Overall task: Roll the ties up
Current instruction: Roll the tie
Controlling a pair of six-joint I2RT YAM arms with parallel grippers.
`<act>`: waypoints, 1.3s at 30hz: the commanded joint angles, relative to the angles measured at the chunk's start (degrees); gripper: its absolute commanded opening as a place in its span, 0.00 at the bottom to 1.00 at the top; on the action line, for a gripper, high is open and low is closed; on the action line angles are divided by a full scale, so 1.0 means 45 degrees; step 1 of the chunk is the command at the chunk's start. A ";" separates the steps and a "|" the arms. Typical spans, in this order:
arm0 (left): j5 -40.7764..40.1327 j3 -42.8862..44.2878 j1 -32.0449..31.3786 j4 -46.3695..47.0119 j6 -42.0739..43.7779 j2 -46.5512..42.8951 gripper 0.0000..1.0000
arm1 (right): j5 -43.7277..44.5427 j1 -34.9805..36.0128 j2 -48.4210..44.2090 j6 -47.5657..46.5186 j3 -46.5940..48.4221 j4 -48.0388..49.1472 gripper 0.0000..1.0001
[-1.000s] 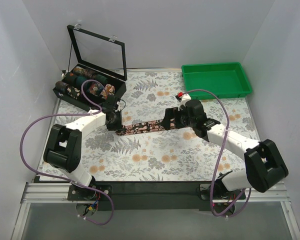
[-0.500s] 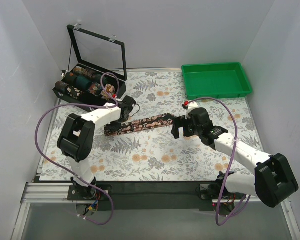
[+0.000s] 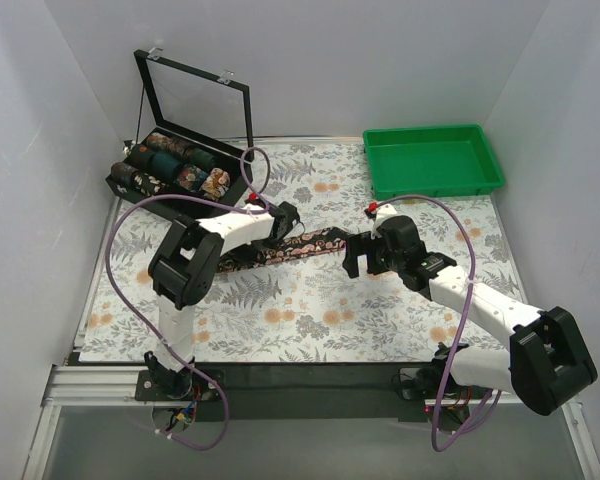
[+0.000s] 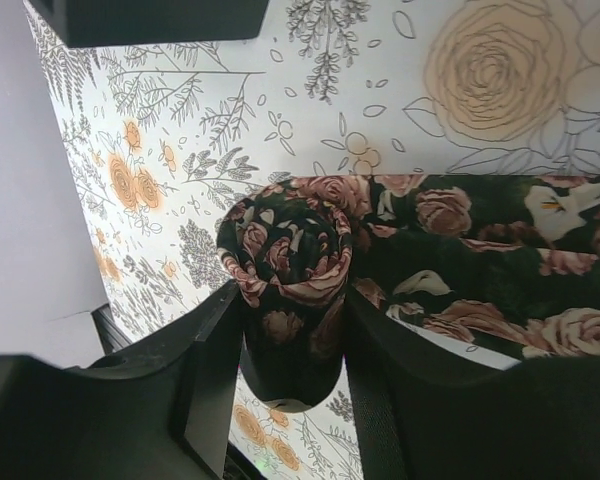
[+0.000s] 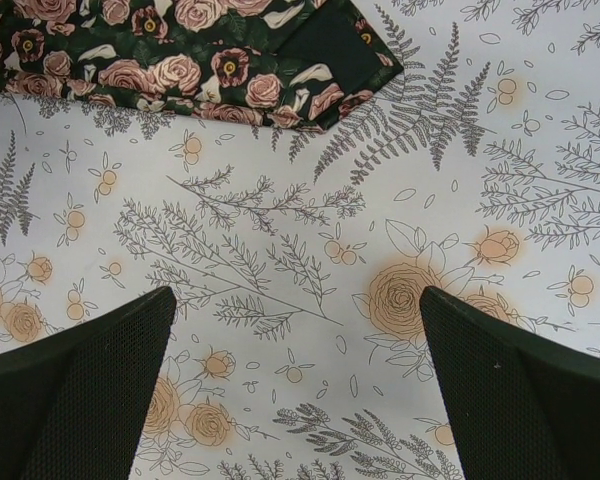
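Far left at the back: black case (image 3: 130, 187), glass lid (image 3: 198, 108) standing open, packed with rolled ties (image 3: 170, 162) in dark floral print and teal, set side by side in rows.

Just right of the case, on the floral table covering (image 3: 310, 320): left gripper (image 3: 284, 226), down over the left end of a tie (image 3: 315, 242). In the left wrist view, opening around the rolled end of that tie, black fingers (image 4: 215, 370) on either side of the roll, a tight bundle of pink roses on dark cloth. From above, roll hidden under the wrist, so its exact spot on the covering hard to fix.

Rightward from the roll: rest of the tie lying flat on the covering, dark green-black with pink and cream roses, slanting slightly toward the back and ending in a pointed tip near mid-table.

Just beyond that tip: right gripper (image 3: 364, 258), spread wide and holding nothing. In the right wrist view, fingers (image 5: 80, 400) far apart at the bottom corners over bare covering, pointed end of the tie across the top of that view, near the fingers but apart from them.

Far right at the back: green tray (image 3: 435, 160), against the wall, well apart from the tie and from both grippers.
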 commanded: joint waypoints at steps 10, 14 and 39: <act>-0.0419 0.1886 -0.1025 -0.1146 -0.1123 0.1129 0.47 | -0.0240 -0.0053 -0.0331 0.0175 -0.0266 0.0285 0.98; -0.0165 0.2510 -0.1182 -0.1361 -0.1142 0.1227 0.50 | -0.0279 -0.0053 -0.0351 0.0233 -0.0285 0.0325 0.98; 0.2977 0.1656 -0.1242 0.2302 -0.0401 -0.3007 0.62 | -0.0279 -0.0072 -0.0995 0.0175 -0.0481 0.0403 0.98</act>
